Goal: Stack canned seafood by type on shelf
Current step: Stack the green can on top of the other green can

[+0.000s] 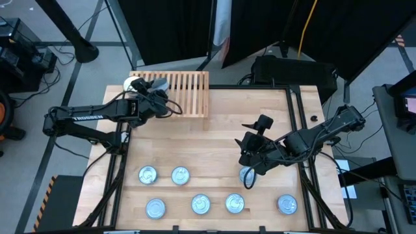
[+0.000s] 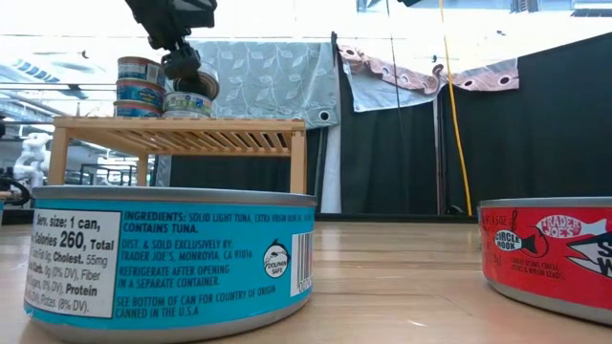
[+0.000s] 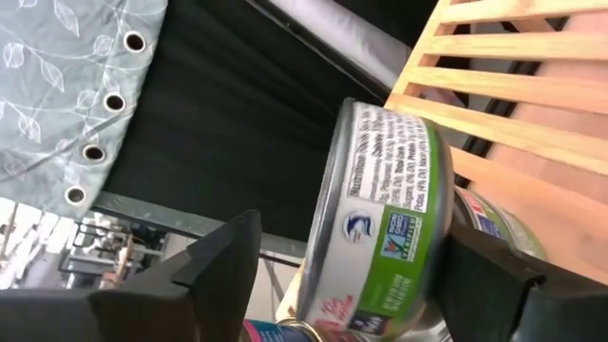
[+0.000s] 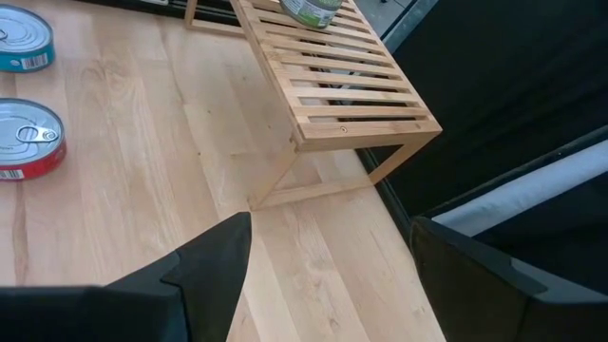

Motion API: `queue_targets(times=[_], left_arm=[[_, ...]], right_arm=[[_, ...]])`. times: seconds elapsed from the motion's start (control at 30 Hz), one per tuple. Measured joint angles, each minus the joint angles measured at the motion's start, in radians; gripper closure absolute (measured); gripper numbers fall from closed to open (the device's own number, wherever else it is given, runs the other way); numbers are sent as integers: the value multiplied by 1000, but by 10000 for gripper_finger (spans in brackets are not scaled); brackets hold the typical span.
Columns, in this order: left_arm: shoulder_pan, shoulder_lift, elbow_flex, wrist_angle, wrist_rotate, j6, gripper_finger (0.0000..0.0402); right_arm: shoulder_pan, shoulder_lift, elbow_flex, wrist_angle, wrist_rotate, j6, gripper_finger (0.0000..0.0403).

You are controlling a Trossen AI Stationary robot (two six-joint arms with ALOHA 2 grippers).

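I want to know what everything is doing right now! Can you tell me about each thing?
Left gripper: open, around a green-labelled tin.
Green-labelled tin: between the fingers, over the shelf.
Right gripper: open, empty, above the table.
Shelf: upright, tins at one end.
Blue-labelled tins: stacked on the shelf.
Table tins: lying flat, unstacked.
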Motion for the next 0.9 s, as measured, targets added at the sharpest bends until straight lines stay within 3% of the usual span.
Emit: queue_targets(times=[0.47,0.67,0.9], left_arm=[[0,-3,55,-78,35,-100,123],[16,-3,87,-126,155,-211,123],[49,-2,90,-207,170,-281,142]], right_arm=[[0,0,0,0,0,0,124],[0,0,0,0,0,0,124],[0,0,0,0,0,0,124]])
